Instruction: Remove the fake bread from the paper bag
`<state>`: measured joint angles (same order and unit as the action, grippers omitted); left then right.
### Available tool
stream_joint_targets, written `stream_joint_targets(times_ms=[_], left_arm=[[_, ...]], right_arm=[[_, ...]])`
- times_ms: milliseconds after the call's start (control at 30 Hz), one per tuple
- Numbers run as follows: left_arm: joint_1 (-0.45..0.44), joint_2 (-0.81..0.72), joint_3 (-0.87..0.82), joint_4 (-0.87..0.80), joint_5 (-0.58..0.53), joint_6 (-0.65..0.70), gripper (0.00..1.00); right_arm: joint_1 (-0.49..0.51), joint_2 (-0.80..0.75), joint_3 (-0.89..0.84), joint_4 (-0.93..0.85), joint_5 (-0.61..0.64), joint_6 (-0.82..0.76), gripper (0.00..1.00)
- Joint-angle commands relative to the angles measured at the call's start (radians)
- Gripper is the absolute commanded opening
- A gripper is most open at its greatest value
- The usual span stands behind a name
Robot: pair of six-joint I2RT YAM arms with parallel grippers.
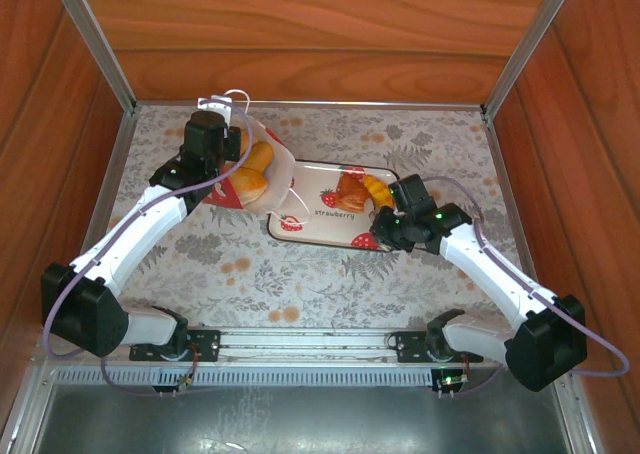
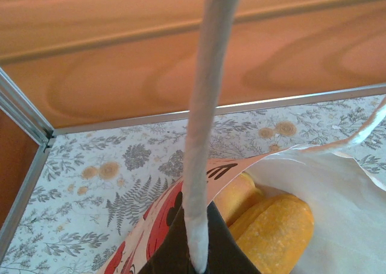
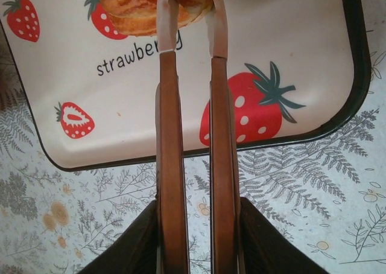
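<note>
White cord handle (image 2: 202, 135) running down into the left gripper (image 2: 199, 253), jaws pressed together on the rim of the paper bag (image 1: 228, 189).

Holds the bag tipped near the far left corner of the table (image 1: 300, 284), red strawberry band low, mouth turned toward the table's middle. Inside, three orange pieces of the fake bread (image 2: 274, 232) lying side by side against the white lining, poking out of the mouth in the top view. Just beside the mouth, a flat strawberry-print tray (image 1: 320, 229) about mid-table, carrying a dark croissant (image 1: 350, 188) and an orange pastry (image 1: 379, 188), touching, near the tray's far right corner. Over the tray's right edge, the right gripper (image 3: 192, 8), fingers parallel with a narrow gap, tips at the near edge of those two pastries; pinching or merely beside them, cannot tell.
</note>
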<state>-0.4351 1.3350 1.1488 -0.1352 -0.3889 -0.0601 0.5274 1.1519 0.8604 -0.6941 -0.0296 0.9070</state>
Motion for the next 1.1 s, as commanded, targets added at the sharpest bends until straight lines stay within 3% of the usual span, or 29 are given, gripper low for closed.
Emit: stream_joint_targets(times_ms=[0, 300, 500, 1067], left_arm=[[0.001, -0.015, 0.017, 0.049, 0.005, -0.003, 0.0], [0.0, -0.005, 0.028, 0.049, 0.013, -0.006, 0.0], [0.001, -0.007, 0.028, 0.049, 0.014, -0.006, 0.0], [0.001, -0.016, 0.022, 0.048, 0.016, -0.006, 0.0]], right_arm=[[-0.009, 0.003, -0.021, 0.006, -0.016, 0.026, 0.34], [-0.009, 0.028, -0.045, 0.056, -0.071, 0.036, 0.36], [-0.009, 0.027, -0.008, -0.015, -0.018, 0.027, 0.43], [-0.011, -0.05, 0.082, -0.15, 0.03, 0.004, 0.43]])
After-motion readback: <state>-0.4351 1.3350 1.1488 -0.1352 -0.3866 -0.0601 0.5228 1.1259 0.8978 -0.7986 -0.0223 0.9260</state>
